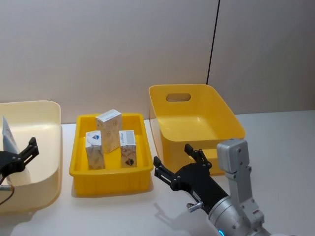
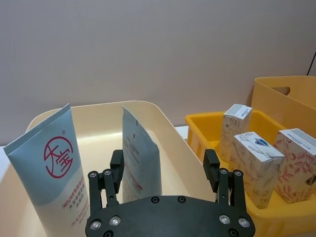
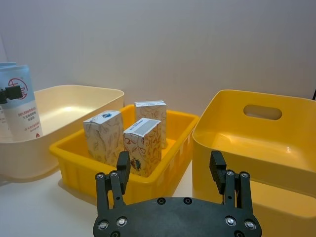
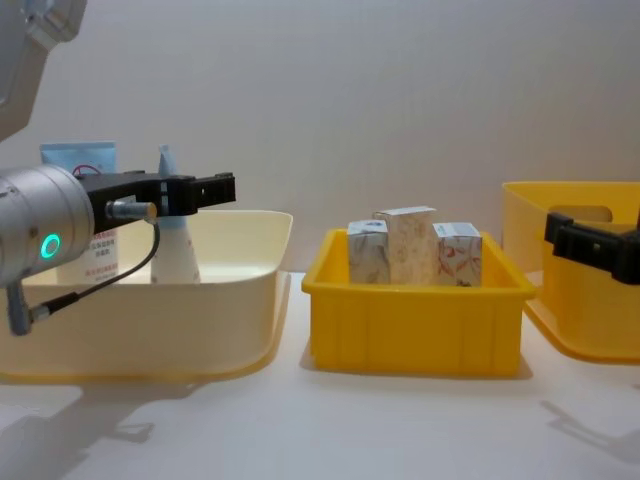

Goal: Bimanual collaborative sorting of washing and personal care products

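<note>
Progress: seemingly well along. Every product in view sits in a container, kinds unmixed, though I cannot tell whether any must yet move to the deep bin [image 1: 202, 125].
Cream bin [image 4: 150, 310]: at the counter's [image 4: 400, 430] left edge. Two tubes [image 2: 52, 173] stand upright inside, near each other, one showing its red logo.
Tray [image 4: 415, 325]: mid-counter, just beside the cream bin. Three cartons [image 1: 108, 129] stand upright in it, bunched together.
Deep bin: toward the counter's right edge, beside the tray; empty.
Left claw [image 2: 164, 163]: released, grasping nothing — it hovers over the cream bin, pointed at the tubes.
Right claw [image 3: 170, 160]: released and empty, above the counter's front edge, facing the gap between tray and deep bin.
Left to do: little, by my judgement — unless the deep bin is meant to be filled.
</note>
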